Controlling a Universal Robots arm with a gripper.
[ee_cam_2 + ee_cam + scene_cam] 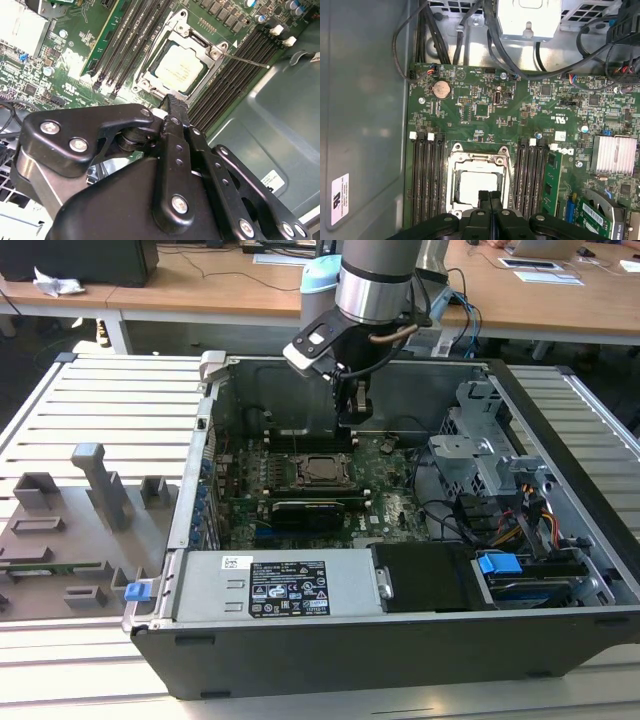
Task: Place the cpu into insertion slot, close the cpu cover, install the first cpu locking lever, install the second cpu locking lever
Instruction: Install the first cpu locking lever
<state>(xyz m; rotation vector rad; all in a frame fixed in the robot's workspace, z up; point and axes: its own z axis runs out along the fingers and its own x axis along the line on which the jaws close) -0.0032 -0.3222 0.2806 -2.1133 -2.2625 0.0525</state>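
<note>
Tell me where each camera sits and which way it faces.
Exterior view: off the arm, high beside the open black metal computer case, looking down inside; arm wrist and black gripper show.
First wrist view: on the wrist, facing down at the green motherboard; shut fingertips show.
Second wrist view: on the wrist, slanted across the motherboard; gripper linkage shows up close.
Shared: both wrist views show the small square silver-grey cpu.

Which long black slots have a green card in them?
The long black slots beside the silver finned heatsink hold the green card; those by the grey case wall sit empty.
</note>
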